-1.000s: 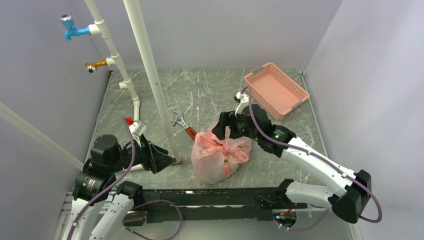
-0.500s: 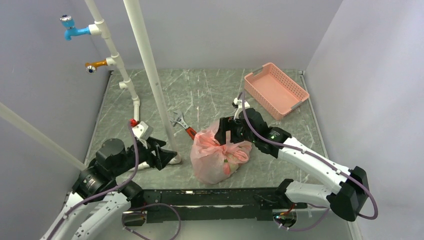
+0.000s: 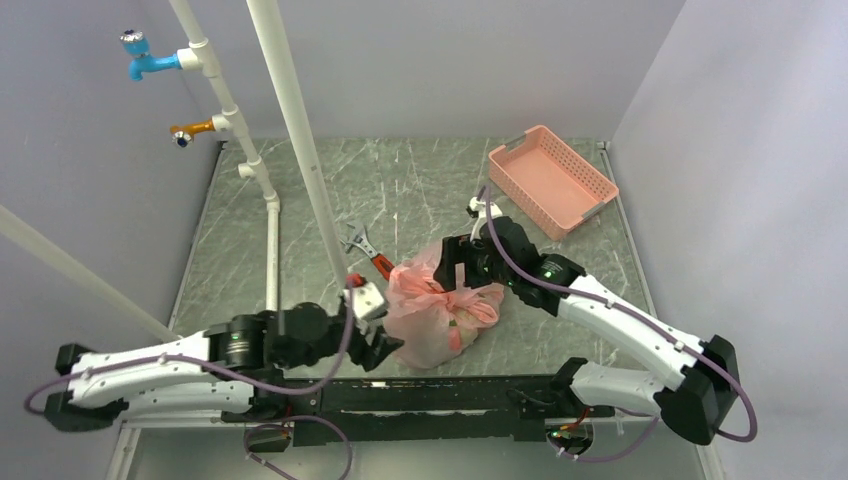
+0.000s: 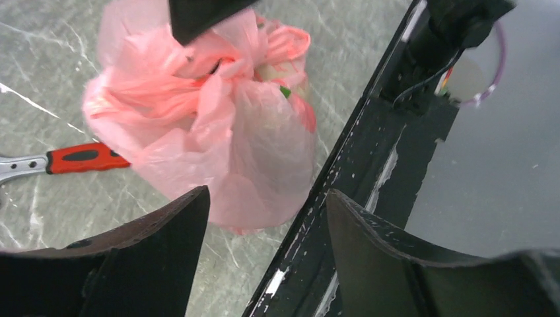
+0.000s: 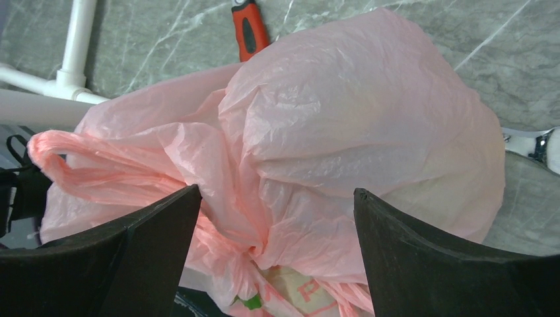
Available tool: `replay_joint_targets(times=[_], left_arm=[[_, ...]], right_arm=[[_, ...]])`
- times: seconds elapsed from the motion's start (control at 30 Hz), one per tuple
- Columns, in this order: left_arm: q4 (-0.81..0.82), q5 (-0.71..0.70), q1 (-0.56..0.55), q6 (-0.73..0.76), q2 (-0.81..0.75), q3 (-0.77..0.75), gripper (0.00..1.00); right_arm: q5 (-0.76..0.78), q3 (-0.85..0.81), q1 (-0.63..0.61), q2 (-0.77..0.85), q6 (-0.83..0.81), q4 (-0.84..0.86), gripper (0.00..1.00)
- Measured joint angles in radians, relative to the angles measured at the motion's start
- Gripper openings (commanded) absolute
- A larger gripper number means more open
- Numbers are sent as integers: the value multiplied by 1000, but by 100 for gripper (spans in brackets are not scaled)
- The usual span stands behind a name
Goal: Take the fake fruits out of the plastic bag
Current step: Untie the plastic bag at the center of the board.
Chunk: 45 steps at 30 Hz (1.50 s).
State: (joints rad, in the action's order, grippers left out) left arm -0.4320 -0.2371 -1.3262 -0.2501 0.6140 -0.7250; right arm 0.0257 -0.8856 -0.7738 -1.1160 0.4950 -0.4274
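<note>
Pink plastic bag [image 3: 440, 310] sits on the surface [image 3: 420, 190] centre-front, close to the black rail [image 3: 430, 392] at the near edge, handles tied in a knot [image 3: 462, 302] on top. Fruits are inside, seen only as dim colour thru the plastic; a small green bit [image 4: 284, 91] pokes out by the knot. L claw [image 3: 385, 345] is raised at the bag's near-left side, arm stretched along the front edge; jaws apart, nothing btw them, and in the wrist view the bag's lower end is just ahead of the tips. Can't tell if it touches the plastic. R claw [image 3: 455, 262] is over the bag's far side nr the knot, jaws wide apart w/ the bulging plastic filling the gap in its wrist view, not clamped on it. Red-handled wrench [image 3: 368, 252] lies flat at the bag's far-left, handle end right at the bag's edge. Pink basket [image 3: 552, 180] is at the far-right corner, well apart. White pipe [image 3: 300, 150] stands left of the bag.
</note>
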Motion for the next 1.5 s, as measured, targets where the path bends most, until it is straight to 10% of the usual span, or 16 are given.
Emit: replay_joint_targets(times=[0.63,1.13,1.5], left_arm=[[-68,-229,-127,-177,687,-428,89],[-105,-174,-76,-297,670,-407,81],[-122,-174,-64,-323,631,-365,83]], right_arm=[[-57,159,19,240,124,-54,66],[-85,233,20,202,304,84,42],[24,198,-3,137,430,16,51]])
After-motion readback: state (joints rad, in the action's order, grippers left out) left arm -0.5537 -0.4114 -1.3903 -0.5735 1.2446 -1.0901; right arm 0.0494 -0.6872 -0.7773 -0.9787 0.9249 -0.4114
